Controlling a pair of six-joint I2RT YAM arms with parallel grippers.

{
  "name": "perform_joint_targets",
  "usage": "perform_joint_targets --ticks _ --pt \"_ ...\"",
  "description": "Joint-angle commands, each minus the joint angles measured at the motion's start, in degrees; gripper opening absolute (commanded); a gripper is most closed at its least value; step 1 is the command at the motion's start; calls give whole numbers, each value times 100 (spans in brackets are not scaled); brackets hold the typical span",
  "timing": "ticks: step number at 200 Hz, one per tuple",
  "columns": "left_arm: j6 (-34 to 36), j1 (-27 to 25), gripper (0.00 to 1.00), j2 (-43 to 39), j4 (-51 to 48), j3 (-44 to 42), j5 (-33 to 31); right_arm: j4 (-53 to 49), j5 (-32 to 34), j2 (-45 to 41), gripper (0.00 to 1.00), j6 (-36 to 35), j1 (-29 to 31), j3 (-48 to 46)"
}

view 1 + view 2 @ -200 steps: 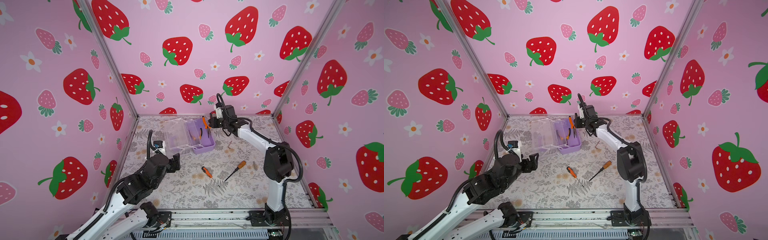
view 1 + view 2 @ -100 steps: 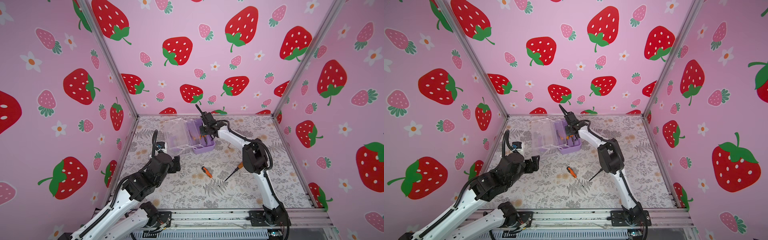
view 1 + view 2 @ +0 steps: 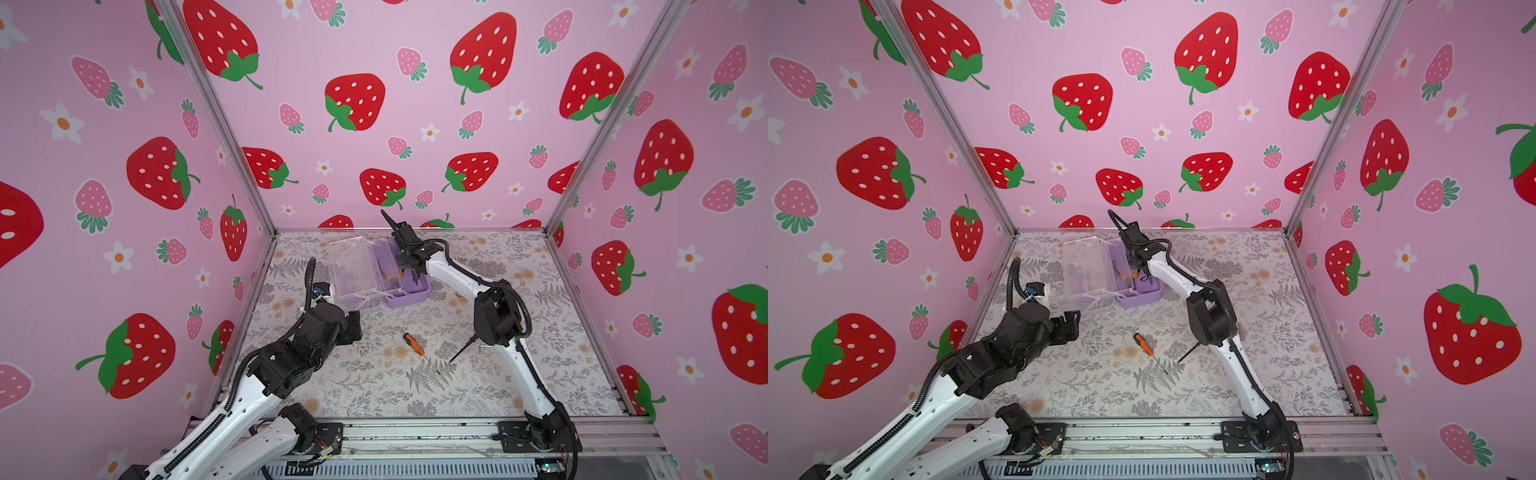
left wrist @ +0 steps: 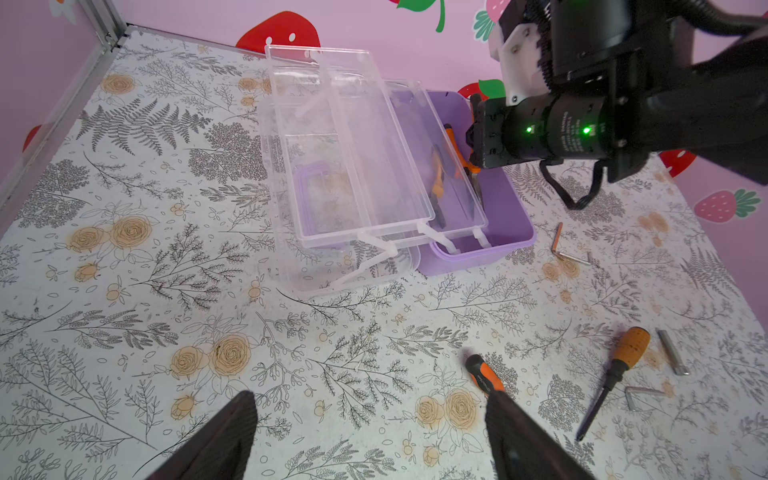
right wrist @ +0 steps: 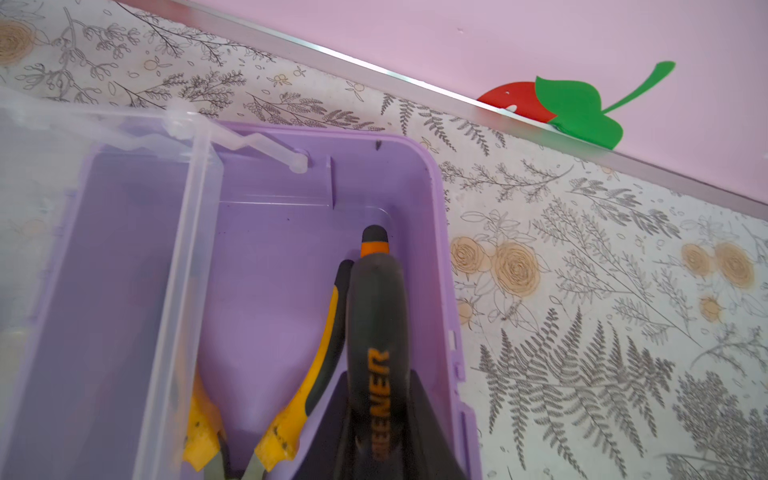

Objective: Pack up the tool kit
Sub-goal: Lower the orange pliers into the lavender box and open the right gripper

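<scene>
Right claw (image 5: 380,390) pinched on a black rubbery handle (image 5: 376,324) lettered in orange, low inside the tool kit (image 3: 409,296): lilac plastic base on the floral tabletop (image 3: 374,386), clear tray and lid swung aside. Left claw (image 4: 370,399) spread wide, empty, off the kit's near end. Right wrist view shows plainly the yellow-gripped pliers (image 5: 316,365) beside that handle in the kit; left wrist view alone makes plain bent steel hex keys (image 4: 559,249) just beside the kit.
</scene>
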Motion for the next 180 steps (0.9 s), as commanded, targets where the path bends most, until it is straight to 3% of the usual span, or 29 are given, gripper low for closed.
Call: perform_joint_targets --ticks 1,50,61,124,159,180 --pt "-98 55 89 -50 8 -34 -20 -442 -376 401 0 -166 97 609" --pt "-158 150 89 -150 -77 -36 45 -53 -2911 370 0 264 15 552" --pt "-168 168 89 -159 -88 -43 63 86 -3217 312 0 398 -4 465" --pt "-211 225 89 -263 -143 -94 129 251 -3284 199 0 575 -264 -83" --pt "-217 276 89 -209 -92 -89 213 244 -3114 135 26 531 -268 -200" --pt "-212 287 89 -170 -62 -96 271 265 -2966 15 36 522 -265 -234"
